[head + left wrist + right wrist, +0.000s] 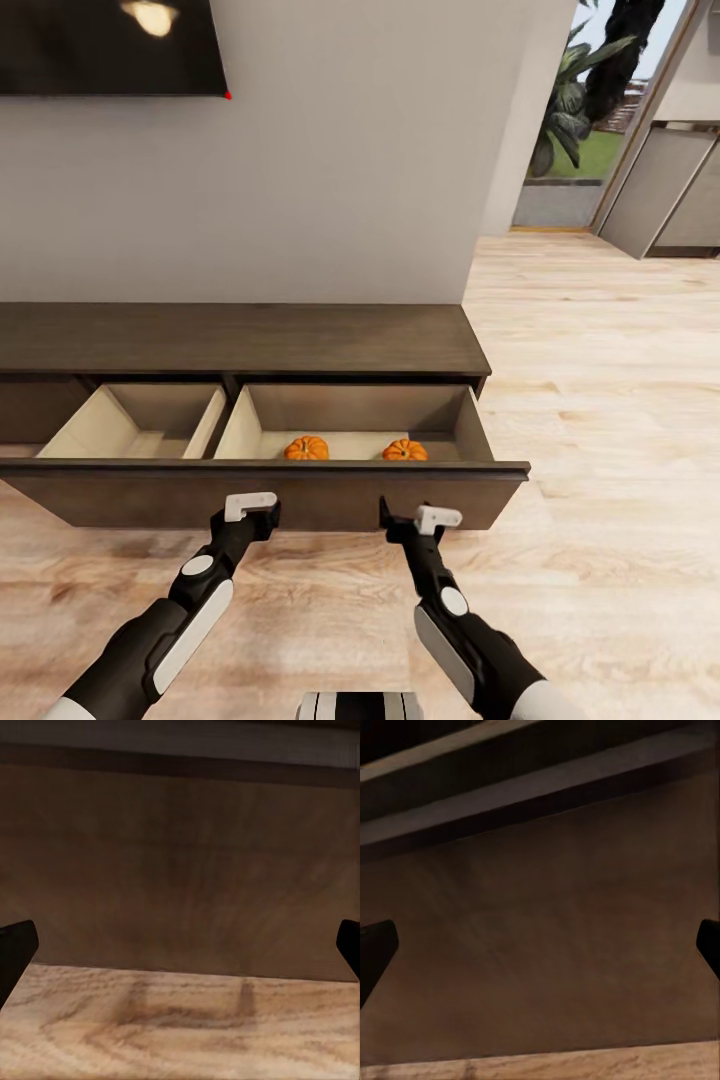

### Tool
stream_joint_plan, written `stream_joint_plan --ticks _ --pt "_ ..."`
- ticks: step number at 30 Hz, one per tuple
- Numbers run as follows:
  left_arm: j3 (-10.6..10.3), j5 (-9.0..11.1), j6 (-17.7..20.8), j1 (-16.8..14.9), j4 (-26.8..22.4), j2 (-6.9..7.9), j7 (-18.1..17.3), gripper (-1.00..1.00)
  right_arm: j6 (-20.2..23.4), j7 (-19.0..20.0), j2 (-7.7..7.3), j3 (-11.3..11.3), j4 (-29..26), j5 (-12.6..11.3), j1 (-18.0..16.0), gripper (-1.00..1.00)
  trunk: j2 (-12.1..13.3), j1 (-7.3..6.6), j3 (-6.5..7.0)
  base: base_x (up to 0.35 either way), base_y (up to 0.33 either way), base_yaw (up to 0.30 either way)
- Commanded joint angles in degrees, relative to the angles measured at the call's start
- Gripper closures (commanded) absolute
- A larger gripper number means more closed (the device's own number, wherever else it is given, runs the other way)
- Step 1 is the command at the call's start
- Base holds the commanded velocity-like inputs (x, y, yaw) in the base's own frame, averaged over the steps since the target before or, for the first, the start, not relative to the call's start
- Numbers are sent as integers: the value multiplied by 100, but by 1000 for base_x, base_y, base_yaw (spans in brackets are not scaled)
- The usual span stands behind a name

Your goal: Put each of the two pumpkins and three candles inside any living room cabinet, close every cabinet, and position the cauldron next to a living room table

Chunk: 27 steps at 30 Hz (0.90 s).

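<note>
The long dark-brown cabinet [240,340] stands against the wall with its wide drawer pulled out. Two small orange pumpkins [306,448] [404,451] lie in the drawer's right compartment, close behind the drawer front [300,495]. My left gripper [250,515] and right gripper [412,520] sit low, right up against that drawer front, both open with nothing between their fingers. In the left wrist view the left gripper [180,952] faces the brown panel just above the floor. The right gripper [540,952] faces the same panel under its top edge. The candles and cauldron are out of view.
A dark TV screen [110,45] hangs on the grey wall above the cabinet. The drawer's left compartment [130,425] holds nothing. Light wood floor [600,400] stretches to the right toward an opening with plants [580,100] and grey cupboards [670,190].
</note>
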Motion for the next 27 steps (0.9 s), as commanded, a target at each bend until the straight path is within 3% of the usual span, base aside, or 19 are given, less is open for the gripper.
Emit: stream_joint_plan --ticks 1,27 --pt "-25 44 13 -5 -10 5 51 -100 -29 59 -7 -25 3 -47 -6 -100 -2 -1 -4 17 0 0" --pt "-21 47 20 -5 -10 -1 44 -100 -25 139 0 -85 2 -47 -6 -100 -2 -1 -4 69 25 0"
